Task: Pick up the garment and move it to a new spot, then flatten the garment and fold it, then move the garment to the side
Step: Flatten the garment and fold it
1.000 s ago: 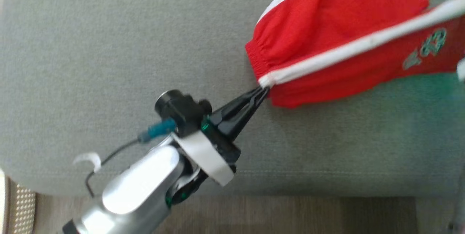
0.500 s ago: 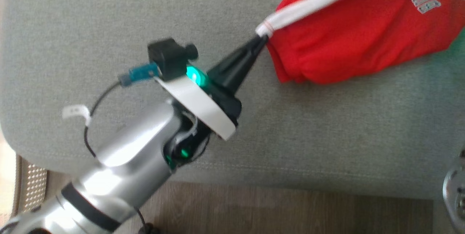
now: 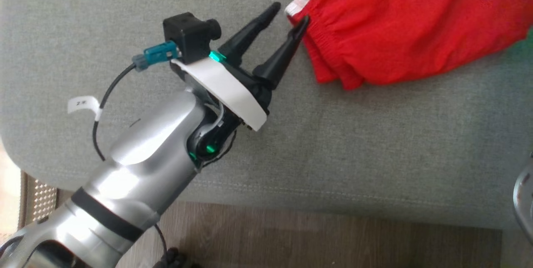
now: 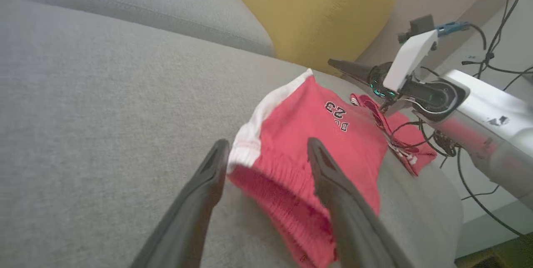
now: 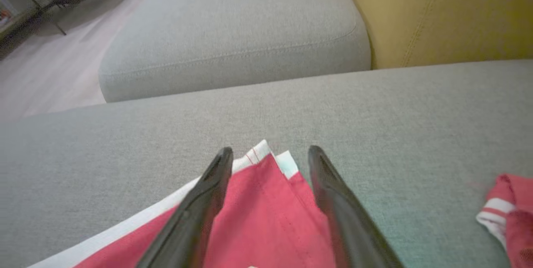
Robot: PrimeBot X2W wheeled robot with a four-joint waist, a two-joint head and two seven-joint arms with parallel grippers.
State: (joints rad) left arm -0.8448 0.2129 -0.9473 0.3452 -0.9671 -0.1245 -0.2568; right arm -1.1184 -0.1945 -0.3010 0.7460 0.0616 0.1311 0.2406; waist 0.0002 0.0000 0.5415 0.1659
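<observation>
The garment is a pair of red shorts with a white side stripe and printed lettering, lying on the grey sofa seat at the upper right of the head view. My left gripper is open, its fingertips on either side of the gathered waistband corner. The left wrist view shows that waistband lying between the spread fingers of the left gripper. My right gripper is open too, low over the white-edged hem corner of the garment. The right arm reaches in from beyond the shorts.
A yellow cushion stands at the back of the sofa. A second grey seat cushion lies beyond. A small red-and-white striped piece of cloth sits to one side. The sofa's front edge meets the wooden floor.
My left gripper was shut on the white-striped waistband corner and carried it up the view. It has now opened, and the shorts rest on the seat.
</observation>
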